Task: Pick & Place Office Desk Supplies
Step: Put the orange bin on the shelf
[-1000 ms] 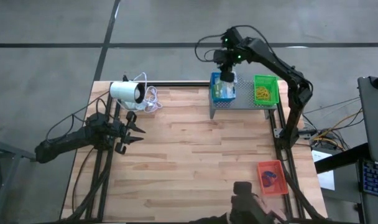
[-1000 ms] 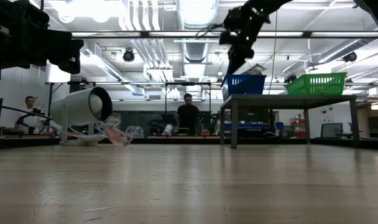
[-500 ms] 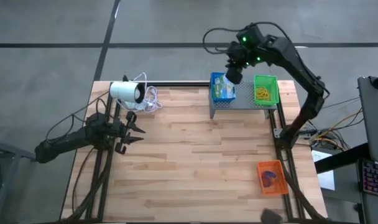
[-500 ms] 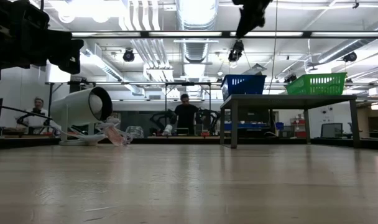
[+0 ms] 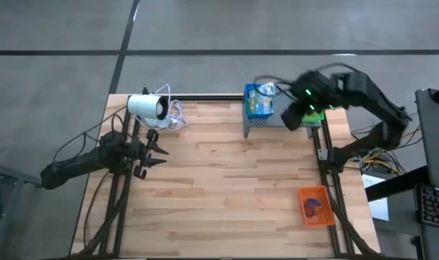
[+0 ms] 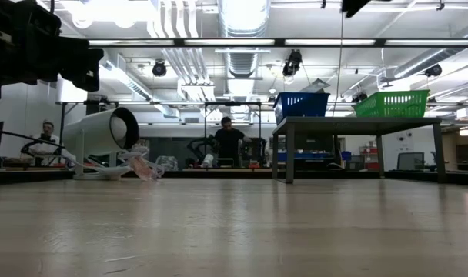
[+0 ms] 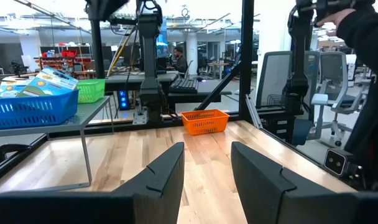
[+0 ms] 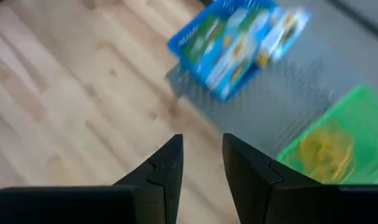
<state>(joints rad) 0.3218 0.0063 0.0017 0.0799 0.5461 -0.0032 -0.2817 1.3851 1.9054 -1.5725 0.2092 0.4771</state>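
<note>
Both end effectors gape empty (right point(image 5: 294, 120) above grey stand point(image 5: 277, 120)).

A white cylinder point(image 5: 146, 106) lies near the far left corner of the wooden table point(image 5: 219, 188), its coiled cable point(image 5: 175, 115) just beside it. A grey perforated stand point(image 5: 281, 119) rises at the far right. Beyond the table, a person point(image 6: 227, 141) stands in the room.
</note>
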